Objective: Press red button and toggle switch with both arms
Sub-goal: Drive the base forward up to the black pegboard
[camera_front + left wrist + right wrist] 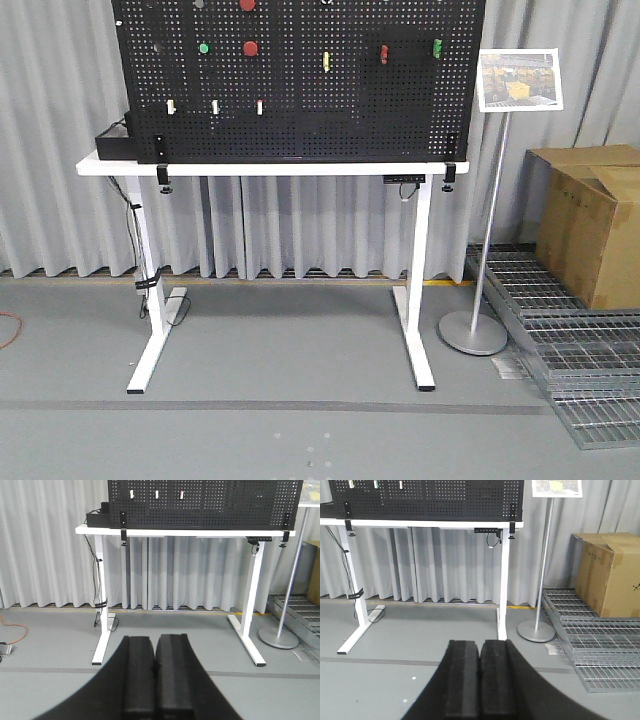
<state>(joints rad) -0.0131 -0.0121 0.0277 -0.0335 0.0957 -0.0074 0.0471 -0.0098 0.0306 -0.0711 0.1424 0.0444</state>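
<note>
The left tool (155, 650) and right tool (480, 652) hang with jaws pressed together, well short of the table's (260, 168) front edge.

white table (270, 168) on two slim white legs, standing on smooth grey floor (300, 350). carries a black pegboard panel (300, 110), upright and spanning nearly the whole top. gripped at the front edge by small black clamps (162, 176), one near each end. holds a flat black box (112, 140) at the left end, touching or just beside the panel's lower corner.
</note>
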